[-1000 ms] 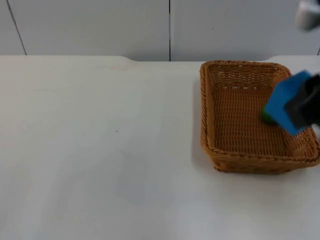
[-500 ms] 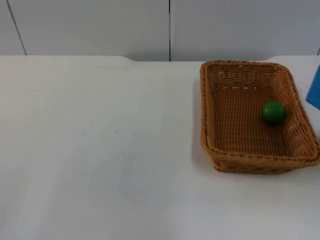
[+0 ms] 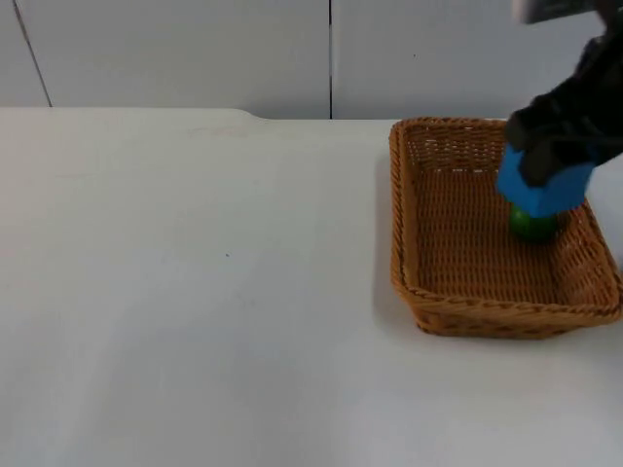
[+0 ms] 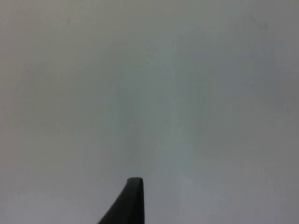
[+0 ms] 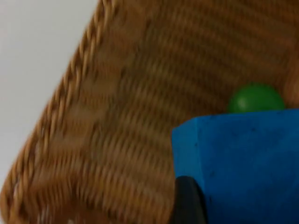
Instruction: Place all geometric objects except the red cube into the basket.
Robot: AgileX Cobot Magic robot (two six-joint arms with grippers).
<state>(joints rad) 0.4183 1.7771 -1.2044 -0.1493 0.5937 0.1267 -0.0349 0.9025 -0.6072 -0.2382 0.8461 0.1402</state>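
basket with one green ball inside, one blue block held above it

basket (image 3: pixel 458 292): one, woven and brown, standing on the white table (image 3: pixel 195 292) toward its right side, near the grey partition wall (image 3: pixel 175 49). one green ball (image 3: pixel 532 226) lies on the basket floor by the right-hand wall of the basket. one blue block (image 3: pixel 545 185) hangs over the basket, just above the ball and partly covering it in the top view. the right gripper (image 3: pixel 550 146) has come in from the upper right and its jaws are clamped on the blue block, over the basket's far right part.

the right wrist view adds the close look: the blue block (image 5: pixel 243 163) with one black fingertip (image 5: pixel 187 200) against its face, the green ball (image 5: pixel 254 99) peeking past the block's edge, and the basket's braided rim (image 5: pixel 70 88) with bare table beyond it.

the left wrist view gives the left gripper (image 4: pixel 126 205) as a single black fingertip over plain white table (image 4: pixel 149 84); whether its jaws are apart or together i cannot tell. that arm waits.
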